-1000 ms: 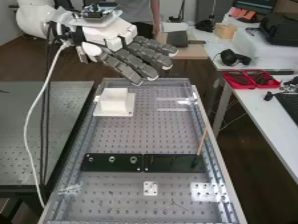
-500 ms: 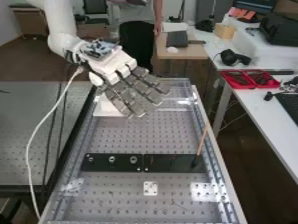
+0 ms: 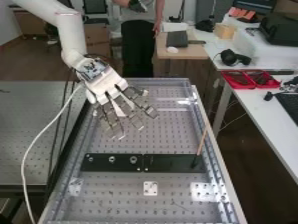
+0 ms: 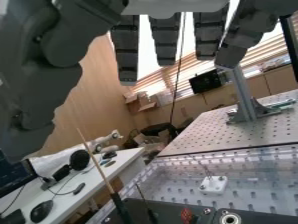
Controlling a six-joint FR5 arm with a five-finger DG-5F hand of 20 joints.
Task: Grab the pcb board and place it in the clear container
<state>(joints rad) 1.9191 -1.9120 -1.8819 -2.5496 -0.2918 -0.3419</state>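
High view: two black plates (image 3: 176, 164) at six o'clock, three metal rings (image 3: 112, 159) at seven, one wooden stick (image 3: 202, 141) at four, two red trays (image 3: 249, 85) at two.

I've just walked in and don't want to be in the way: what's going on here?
A robot arm has its open hand over a perforated bench, touching nothing that I can see. Two black plates lie on the bench, a thin stick rising from one. The hand is empty, so the circuit board's pick-up seems yet to come.
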